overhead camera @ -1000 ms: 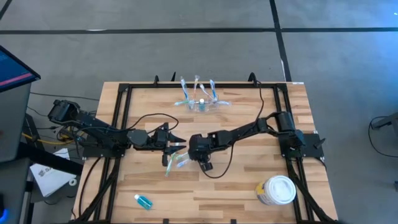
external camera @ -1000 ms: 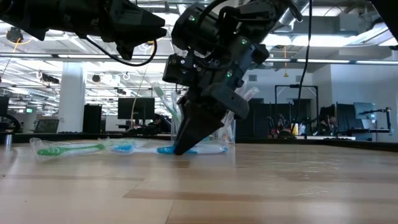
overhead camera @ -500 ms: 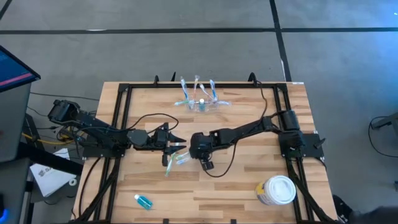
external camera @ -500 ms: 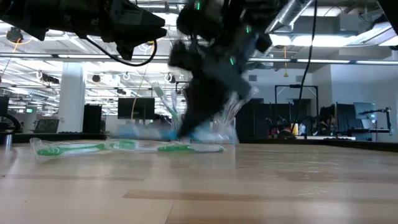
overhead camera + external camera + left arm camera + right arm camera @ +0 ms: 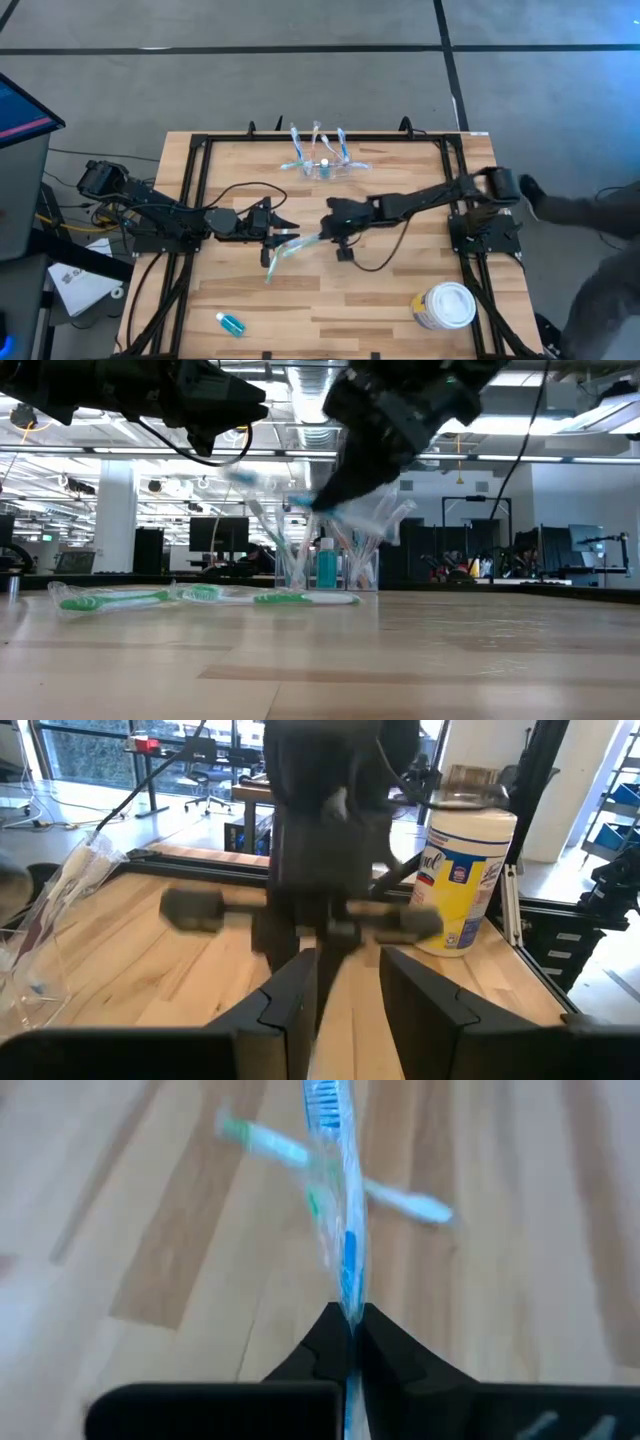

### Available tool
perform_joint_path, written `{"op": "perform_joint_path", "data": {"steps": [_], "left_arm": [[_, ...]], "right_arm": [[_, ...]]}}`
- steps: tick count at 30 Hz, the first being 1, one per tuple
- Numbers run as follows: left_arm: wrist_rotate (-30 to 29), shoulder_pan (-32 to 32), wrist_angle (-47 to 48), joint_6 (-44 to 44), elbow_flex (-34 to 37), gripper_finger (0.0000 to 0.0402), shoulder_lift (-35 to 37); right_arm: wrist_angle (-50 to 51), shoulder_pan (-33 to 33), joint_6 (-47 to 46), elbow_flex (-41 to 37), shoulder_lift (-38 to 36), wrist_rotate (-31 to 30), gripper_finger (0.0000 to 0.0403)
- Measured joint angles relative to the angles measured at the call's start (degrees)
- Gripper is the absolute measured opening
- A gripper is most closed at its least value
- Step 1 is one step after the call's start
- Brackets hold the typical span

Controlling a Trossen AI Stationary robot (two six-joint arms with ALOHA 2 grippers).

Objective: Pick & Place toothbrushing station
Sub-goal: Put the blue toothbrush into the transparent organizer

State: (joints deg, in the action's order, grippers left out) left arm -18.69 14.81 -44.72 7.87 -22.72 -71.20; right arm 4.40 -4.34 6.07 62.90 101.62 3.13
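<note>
The toothbrushing station (image 5: 322, 167), a clear holder with toothbrushes standing in it, sits at the table's far middle; it also shows in the low view (image 5: 300, 565). My right gripper (image 5: 326, 236) hangs above the table's middle, shut on a blue toothbrush (image 5: 300, 243) in a clear wrapper. A green toothbrush (image 5: 271, 262) lies flat on the wood below it. My left gripper (image 5: 280, 233) is raised left of the middle, pointing level toward the right arm. It is open (image 5: 345, 995), with nothing plainly between its fingers. My right gripper pinches the blue toothbrush by its handle (image 5: 347, 1285) between its two fingers. They slant down from the table's right side and lie along the brush. The bristle head (image 5: 322, 1100) points away from the gripper, toward my left arm. The brush is lifted clear of the table (image 5: 300, 500).
A white-lidded wipes tub (image 5: 445, 305) stands at the near right. A small blue bottle (image 5: 230, 322) lies at the near left. A second green toothbrush (image 5: 110, 600) lies on the table in the low view. A person's dark-trousered legs show at the right edge.
My right gripper has taken hold of the blue toothbrush where it lay on the table. It has risen with it and drawn back toward the table's far right. The brush is now lifted clear, and the green toothbrushes have stayed where they were.
</note>
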Motion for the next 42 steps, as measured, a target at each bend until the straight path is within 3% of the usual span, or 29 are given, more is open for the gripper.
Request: {"op": "perform_joint_path", "data": {"steps": [15, 21, 35, 42], "left_arm": [[-1.4, -0.01, -0.55, -0.12, 0.0, 0.0106, 0.02], [-3.93, -0.3, -2.19, -0.12, 0.0, 0.0106, 0.02], [-3.89, -4.92, -12.15, -3.57, 0.0, 0.0108, 0.02], [-2.3, -5.84, -14.21, -5.76, -0.98, 0.0151, -0.04]], "right_arm": [[-24.39, 1.1, -4.07, -19.72, -17.82, -3.19, 0.0], [-30.11, 1.14, -4.16, -20.86, -19.51, -3.22, 0.0], [-40.51, 1.09, -4.05, -20.86, -19.58, -3.08, 0.0002], [-41.12, 1.12, -4.04, -20.79, -19.58, -2.99, 0.0002]]}}
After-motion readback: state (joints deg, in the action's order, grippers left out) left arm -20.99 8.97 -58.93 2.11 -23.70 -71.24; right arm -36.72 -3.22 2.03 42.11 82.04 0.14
